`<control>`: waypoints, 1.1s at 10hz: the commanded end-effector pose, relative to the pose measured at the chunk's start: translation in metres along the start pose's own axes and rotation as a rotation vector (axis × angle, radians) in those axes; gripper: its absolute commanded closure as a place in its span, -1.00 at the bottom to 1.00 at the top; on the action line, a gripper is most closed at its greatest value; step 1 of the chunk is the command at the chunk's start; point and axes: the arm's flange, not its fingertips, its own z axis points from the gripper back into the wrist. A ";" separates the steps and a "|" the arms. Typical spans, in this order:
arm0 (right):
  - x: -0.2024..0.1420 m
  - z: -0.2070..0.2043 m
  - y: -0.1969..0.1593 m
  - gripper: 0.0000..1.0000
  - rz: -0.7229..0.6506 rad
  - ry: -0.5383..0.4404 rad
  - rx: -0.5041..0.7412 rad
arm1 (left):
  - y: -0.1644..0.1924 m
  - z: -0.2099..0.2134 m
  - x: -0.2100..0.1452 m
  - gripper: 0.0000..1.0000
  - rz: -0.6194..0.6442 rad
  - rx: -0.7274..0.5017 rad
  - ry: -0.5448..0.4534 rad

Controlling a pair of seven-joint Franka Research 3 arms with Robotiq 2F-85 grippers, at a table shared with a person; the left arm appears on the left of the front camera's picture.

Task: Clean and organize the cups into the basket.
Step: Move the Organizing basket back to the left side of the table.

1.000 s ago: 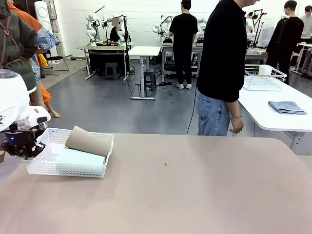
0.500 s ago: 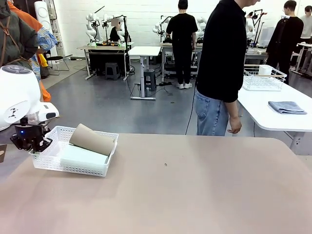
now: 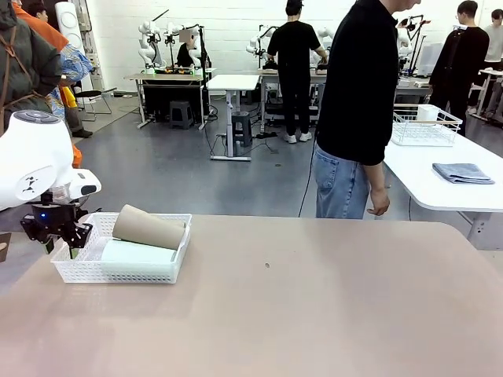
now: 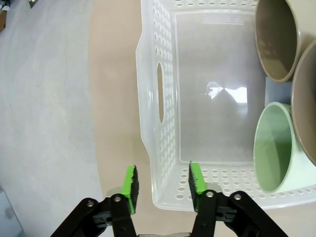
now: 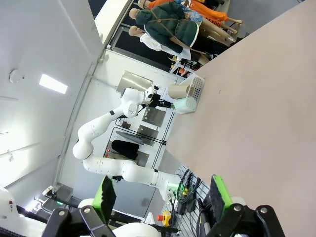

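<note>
The white perforated basket (image 3: 78,271) rests flat at the table's left, and its rim (image 4: 148,103) shows in the left wrist view. Three cups lie on their sides inside it. A tan-brown cup (image 3: 149,227) rests across the mint green cup (image 3: 138,251). From the left wrist I look into the mouths of the mint cup (image 4: 274,148) and the tan cups (image 4: 276,42). My left gripper (image 3: 64,237) (image 4: 163,181) is open, its green pads astride the basket's near corner without clamping it. My right gripper (image 5: 163,195) is open on nothing, far from the basket (image 5: 195,89).
A person (image 3: 361,102) stands at the table's far side, one hand (image 3: 383,201) hanging near the edge. To the right is a white table (image 3: 440,184) with a wire basket (image 3: 426,126) and a folded grey cloth (image 3: 464,173). Bare tabletop (image 3: 299,306) stretches to the right of the basket.
My left gripper has opened and let go of the basket's left wall. The basket slid slightly right and away and has settled flat. The right gripper has stayed open.
</note>
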 end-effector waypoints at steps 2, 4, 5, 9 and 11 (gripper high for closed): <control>-0.001 -0.003 0.001 -1.00 -0.013 -0.004 -0.009 | 0.001 0.002 0.001 -1.00 0.030 0.009 0.009; -0.001 -0.003 0.001 -1.00 -0.013 -0.004 -0.009 | 0.002 0.001 -0.003 -1.00 0.039 -0.003 0.007; -0.001 -0.003 0.001 -1.00 -0.013 -0.004 -0.009 | 0.002 0.001 -0.004 -1.00 0.040 -0.007 0.006; -0.001 -0.003 0.001 -1.00 -0.013 -0.004 -0.009 | -0.012 0.044 -0.040 -1.00 0.110 -0.110 -0.056; -0.001 -0.003 0.001 -1.00 -0.013 -0.004 -0.009 | -0.017 0.082 -0.098 -1.00 0.064 -0.195 -0.144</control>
